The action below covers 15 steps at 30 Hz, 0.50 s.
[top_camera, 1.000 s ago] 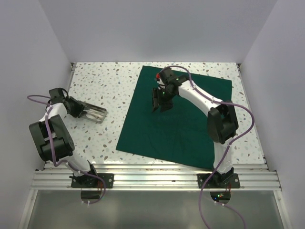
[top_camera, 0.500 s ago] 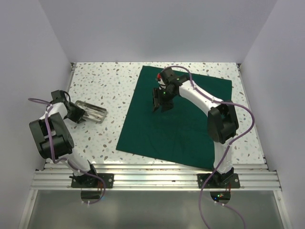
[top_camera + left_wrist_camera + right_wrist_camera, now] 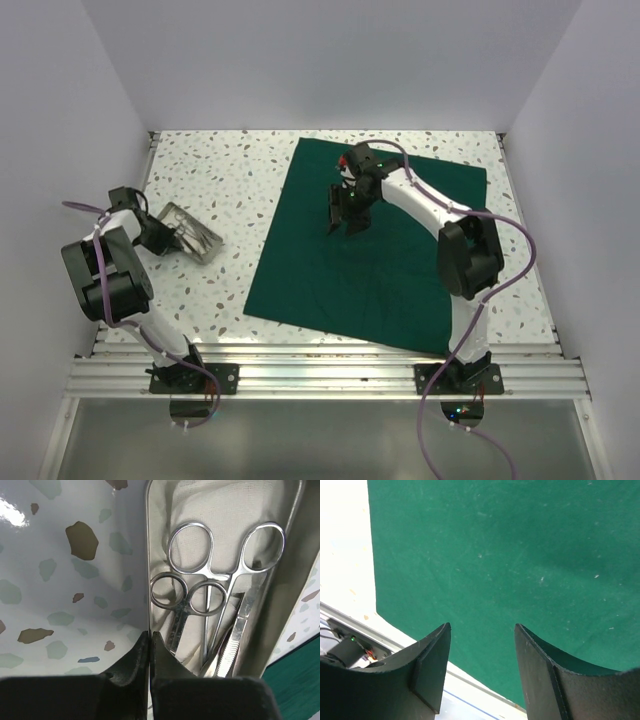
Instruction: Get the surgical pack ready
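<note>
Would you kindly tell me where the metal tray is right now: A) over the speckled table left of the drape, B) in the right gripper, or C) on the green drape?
A: the metal tray sits over the speckled table, apart from the green drape, with the left gripper shut on its rim.

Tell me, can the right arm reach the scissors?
Probably not: the scissors lie in the tray far left, its rim pinched by the left end effector, while the right end effector hangs over the green cloth.
</note>
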Tool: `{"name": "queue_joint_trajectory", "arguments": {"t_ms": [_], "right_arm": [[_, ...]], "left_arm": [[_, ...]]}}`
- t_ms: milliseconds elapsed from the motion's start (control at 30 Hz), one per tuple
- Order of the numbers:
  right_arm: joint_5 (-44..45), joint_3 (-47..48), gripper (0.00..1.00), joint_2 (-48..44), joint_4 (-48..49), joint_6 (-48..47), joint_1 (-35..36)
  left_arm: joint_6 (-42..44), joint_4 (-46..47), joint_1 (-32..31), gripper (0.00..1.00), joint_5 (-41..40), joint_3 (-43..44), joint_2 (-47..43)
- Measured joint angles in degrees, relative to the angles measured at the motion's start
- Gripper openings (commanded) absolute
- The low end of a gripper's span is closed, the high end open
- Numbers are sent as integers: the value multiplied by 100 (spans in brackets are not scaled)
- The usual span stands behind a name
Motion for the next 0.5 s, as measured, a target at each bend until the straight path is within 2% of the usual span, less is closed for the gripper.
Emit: {"name": "queue_joint_trajectory", "arguments": {"t_ms": [233, 333, 500], "right_arm": [[-4, -164, 58, -57, 0, 236, -461], [13, -188, 58, -133, -55, 280, -776], [79, -317, 58, -446, -114, 332, -1038]], "left_arm": [[245, -284, -251, 0, 52, 293, -190], [289, -411, -647, 0, 114, 492, -380], [181, -431, -1657, 0, 313, 813, -450]]}}
